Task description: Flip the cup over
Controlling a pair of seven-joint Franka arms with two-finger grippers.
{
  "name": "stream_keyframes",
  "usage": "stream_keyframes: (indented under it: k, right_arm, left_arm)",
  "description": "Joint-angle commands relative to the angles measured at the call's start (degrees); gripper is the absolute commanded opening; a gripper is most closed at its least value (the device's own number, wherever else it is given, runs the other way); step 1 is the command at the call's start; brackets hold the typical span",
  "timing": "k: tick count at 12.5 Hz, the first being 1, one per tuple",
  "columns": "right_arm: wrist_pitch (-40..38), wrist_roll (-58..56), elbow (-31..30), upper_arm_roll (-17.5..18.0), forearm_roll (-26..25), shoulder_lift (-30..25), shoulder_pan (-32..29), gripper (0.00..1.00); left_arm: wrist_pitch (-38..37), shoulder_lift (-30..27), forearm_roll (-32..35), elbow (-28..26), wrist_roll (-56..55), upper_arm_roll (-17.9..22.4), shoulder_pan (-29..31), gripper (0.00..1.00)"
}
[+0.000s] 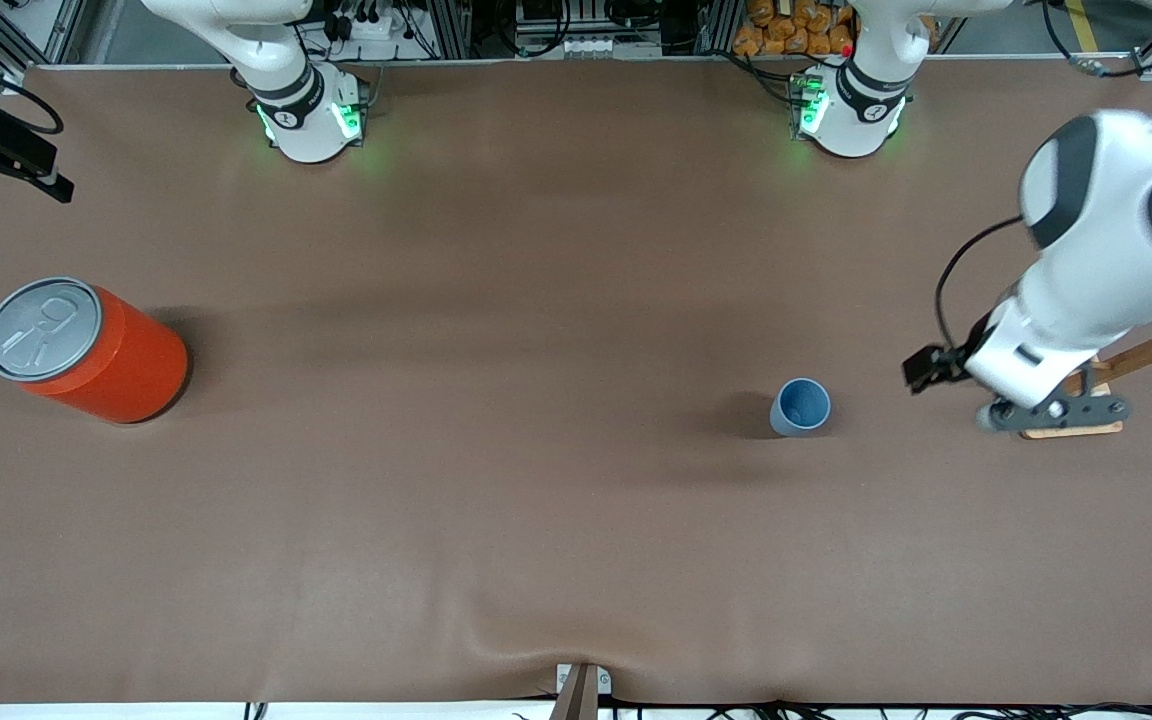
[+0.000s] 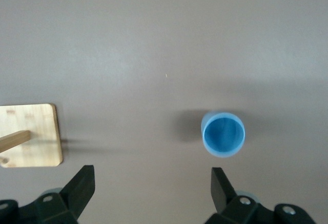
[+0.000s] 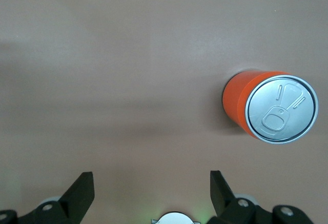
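The cup [image 1: 800, 406] stands upright on the brown table [image 1: 536, 520], mouth facing up, with its darker blue inside visible; it sits toward the left arm's end of the table and is not touched by either gripper. In the left wrist view the cup [image 2: 223, 134] appears whole, with its open rim in full view and a shadow beside it on the table surface [image 2: 154, 39]. The left gripper [image 1: 1051, 410] hangs in the air over the table near the cup, above the base of a wooden stand [image 1: 1151, 365] at the left arm's end of the table. In the left wrist view the left gripper [image 2: 152, 185] has its fingers spread wide apart with nothing between them, and the flat wooden base of the stand [image 2: 31, 134] lies on the table apart from the cup. The right gripper [image 3: 151, 185] shows at the edge of the front view and in the right wrist view, where its fingers are likewise spread apart and hold nothing. An orange can [image 1: 86, 350] with a grey pull-tab lid stands upright toward the right arm's end of the table, well apart from the cup; the right wrist view shows the can [image 3: 271, 108] from above.
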Motion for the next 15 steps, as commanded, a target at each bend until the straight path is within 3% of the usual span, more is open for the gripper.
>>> stream_keyframes:
  k: [1,4,7,11,15]
  right_arm:
    - [-1.1,-0.9,1.6,-0.1,-1.0,0.7,0.0,1.0]
    - [-1.1,-0.9,1.6,-0.2,-1.0,0.7,-0.4,1.0]
    - [-1.1,-0.9,1.6,-0.3,-1.0,0.7,-0.5,1.0]
    - [-1.3,-0.8,1.5,-0.3,-0.9,0.7,-1.1,1.0]
    - [-1.4,-0.8,1.5,-0.3,-0.8,0.8,-1.1,1.0]
  left_arm:
    - [-6.4,-5.1,-1.4,-0.8,6.1,-0.4,1.0,1.0]
    - [-12.8,-8.2,-1.3,0.4,13.2,4.2,-1.1,1.0]
    - [-20.0,-8.7,-3.1,4.6,14.2,4.7,-0.5,1.0]
    - [-23.0,-9.0,-3.7,8.5,13.7,5.8,-0.5,1.0]
    - [-24.7,-10.2,-3.6,8.6,13.5,6.2,0.9,1.0]
